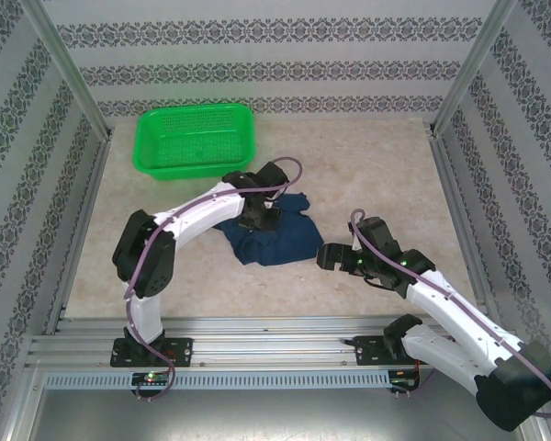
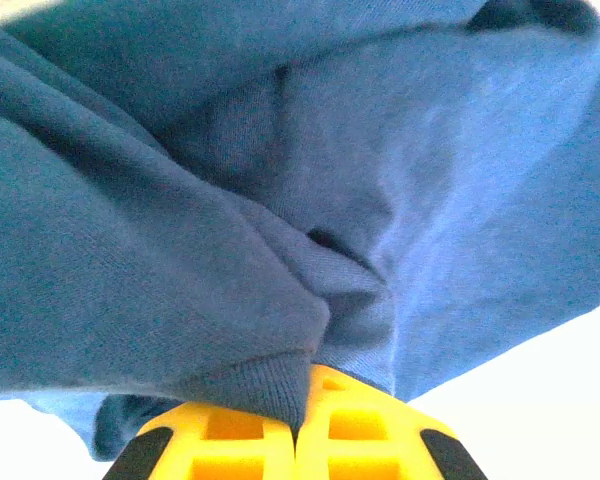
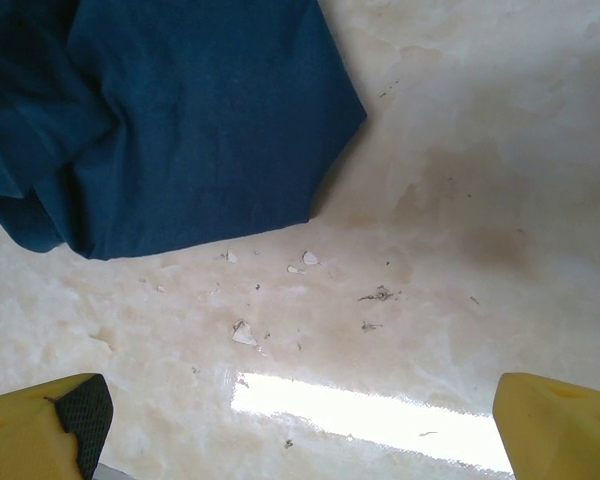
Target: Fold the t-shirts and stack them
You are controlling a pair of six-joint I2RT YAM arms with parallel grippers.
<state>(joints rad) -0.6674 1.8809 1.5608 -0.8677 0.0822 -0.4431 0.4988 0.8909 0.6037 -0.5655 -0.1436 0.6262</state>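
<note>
- Green basket [image 1: 196,140]: far-left corner of the tabletop [image 1: 395,175].
- Left gripper [image 1: 257,219]: down on the t-shirt [image 1: 280,241]. From overhead the wrist hides its tips. Its own wrist view shows yellow fingers [image 2: 230,435] pinched together on a fold of cloth.
- T-shirt: navy, a crumpled heap mid-tabletop. Long axis roughly left to right; collar and sleeves hard to make out.
- Right gripper [image 1: 331,257]: right of the t-shirt and apart from it, jaws wide, holding nothing. Its wrist view shows stains [image 3: 480,230] on the tabletop.

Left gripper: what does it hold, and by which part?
The left gripper is shut on a bunched fold of the navy t-shirt; the right gripper holds nothing.
</note>
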